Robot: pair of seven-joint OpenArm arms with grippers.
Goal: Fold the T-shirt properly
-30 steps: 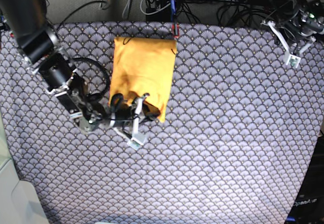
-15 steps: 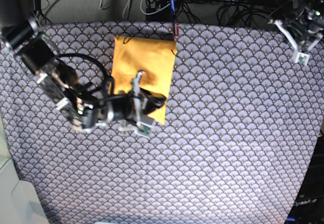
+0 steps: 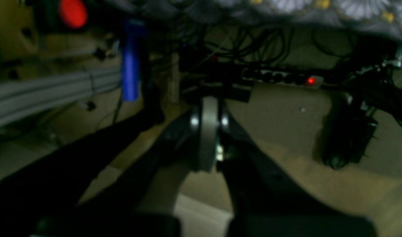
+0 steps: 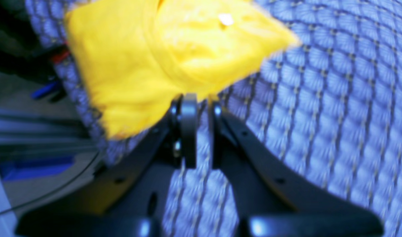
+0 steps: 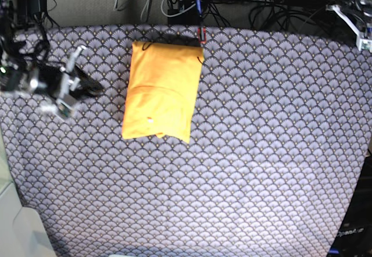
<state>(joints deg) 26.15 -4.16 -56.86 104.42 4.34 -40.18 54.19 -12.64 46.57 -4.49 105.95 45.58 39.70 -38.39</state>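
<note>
Left wrist: left gripper (image 3: 207, 144) jaws pressed together, empty, off the desk.

Right wrist: right gripper (image 4: 197, 131) jaws narrow, empty; T-shirt (image 4: 161, 62) just ahead.

Base: withdrawn from T-shirt (image 5: 160, 91), now well apart; folded rectangle, seemingly finished.

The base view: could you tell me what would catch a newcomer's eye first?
The bright yellow-orange T-shirt, folded into a compact rectangle, lies near the far edge of the scale-patterned tablecloth. The right gripper hangs at the cloth's left side, apart from the shirt, and the left gripper sits in the far right corner.
</note>
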